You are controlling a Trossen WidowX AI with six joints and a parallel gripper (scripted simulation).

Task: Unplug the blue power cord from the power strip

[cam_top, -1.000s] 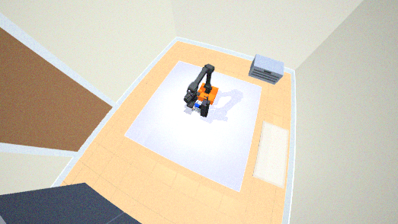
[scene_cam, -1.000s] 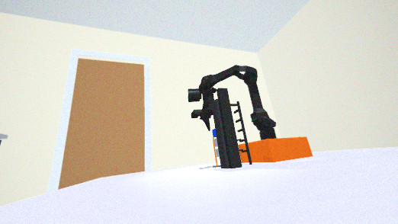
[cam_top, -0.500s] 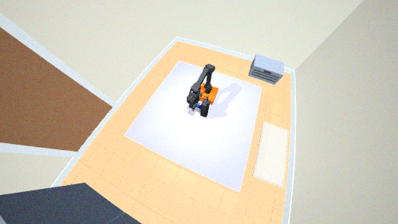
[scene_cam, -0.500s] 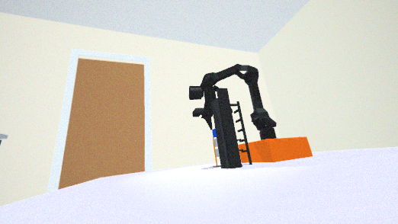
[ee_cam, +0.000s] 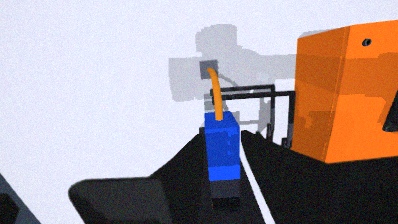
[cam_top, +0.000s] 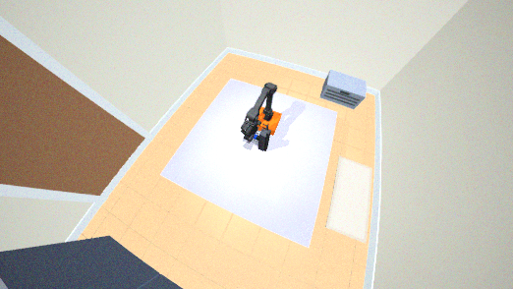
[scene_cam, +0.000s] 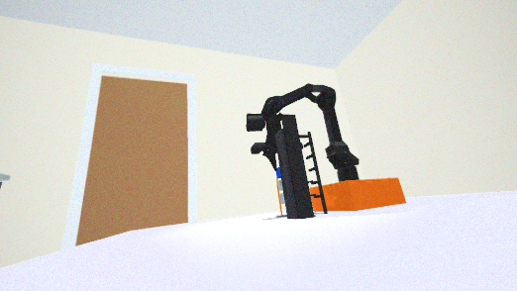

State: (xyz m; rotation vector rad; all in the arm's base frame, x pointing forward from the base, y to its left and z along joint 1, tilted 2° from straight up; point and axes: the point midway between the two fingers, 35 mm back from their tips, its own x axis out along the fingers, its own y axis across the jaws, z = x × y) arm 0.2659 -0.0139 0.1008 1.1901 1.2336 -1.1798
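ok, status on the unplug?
Gripper partly open, fingers either side of blue plug, not clamped. Plug looks seated in upright power strip. Nothing in the way.

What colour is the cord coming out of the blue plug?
Orange; the cord curves up from the plug, clearest in the wrist view.

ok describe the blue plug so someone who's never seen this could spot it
Find the orange block under the arm, then the tall black power strip standing beside it on the pale mat. The blue plug sits against that strip, the only blue thing there, with an orange cord curving out of its top.
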